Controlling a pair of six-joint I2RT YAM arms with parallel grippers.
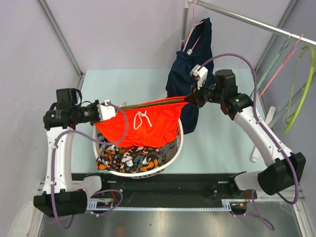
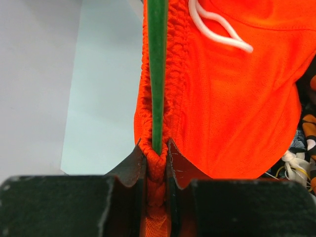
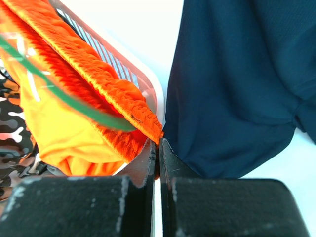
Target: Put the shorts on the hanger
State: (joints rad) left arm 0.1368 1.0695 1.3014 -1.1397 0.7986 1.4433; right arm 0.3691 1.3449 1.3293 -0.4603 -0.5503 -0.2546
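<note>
**Left gripper** [image 2: 157, 160]: clenched on the bunched waistband of the shorts [image 2: 237, 108]. The bar of the hanger [image 2: 157, 74] comes out of the same pinch, between the fingertips.

**Right gripper** [image 3: 157, 148]: clamped tight on the opposite waistband corner, with only a thin tip of fabric caught at its fingertips.

**Location of shorts:** stretched between the two grippers, with the body hanging below them. The hanger bar lies along the waistband, running from the left gripper toward the right.

**Step in hand (judged):** seating the waistband on the hanger.
- Hold the tension even across both grippers so the elastic does not bunch.
- The right gripper's hold is shallow, so a hard pull risks the corner slipping out.
- Raise both ends together so the bar stays level.

**Materials**
- Shorts: bright orange-red smooth knit with a gathered, ribbed elastic waist. A white corded drawstring [image 2: 217, 27] hangs ahead of the left gripper.
- Hanger: thin, rigid, dark green plastic.

**Outward**
- A white slatted basket [image 3: 126, 66] sits beneath the grippers.
- The basket holds a soft patterned cloth [image 1: 131, 159] in orange, black and white.
- A matte navy garment [image 3: 237, 84] hangs just beside the right gripper.
- The worktop [image 1: 222, 143] below is pale and smooth.
</note>
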